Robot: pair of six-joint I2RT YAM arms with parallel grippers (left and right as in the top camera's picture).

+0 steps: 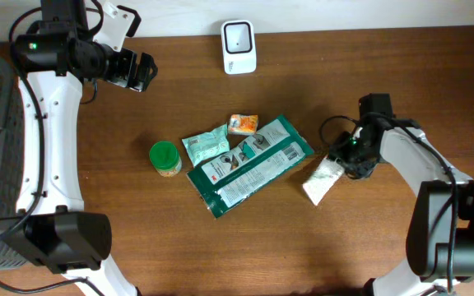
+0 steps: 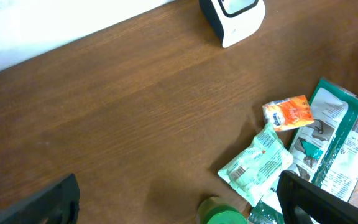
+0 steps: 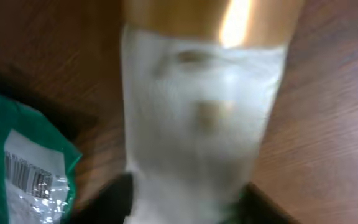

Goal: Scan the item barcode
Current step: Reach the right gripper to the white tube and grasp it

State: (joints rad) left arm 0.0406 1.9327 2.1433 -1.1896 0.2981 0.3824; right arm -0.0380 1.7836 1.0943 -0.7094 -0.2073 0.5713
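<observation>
No words or numbers are legible; only a barcode shows, printed on the green packet left of the white pouch.

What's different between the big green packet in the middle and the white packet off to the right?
The big green packet is dark green with white printed labels; the white packet looks plain. The green one is far larger. The green one touches the pale green pouch; the white one is apart. The green one lies on the table and the white one is between my right gripper's fingers, both slanted alike.
</observation>
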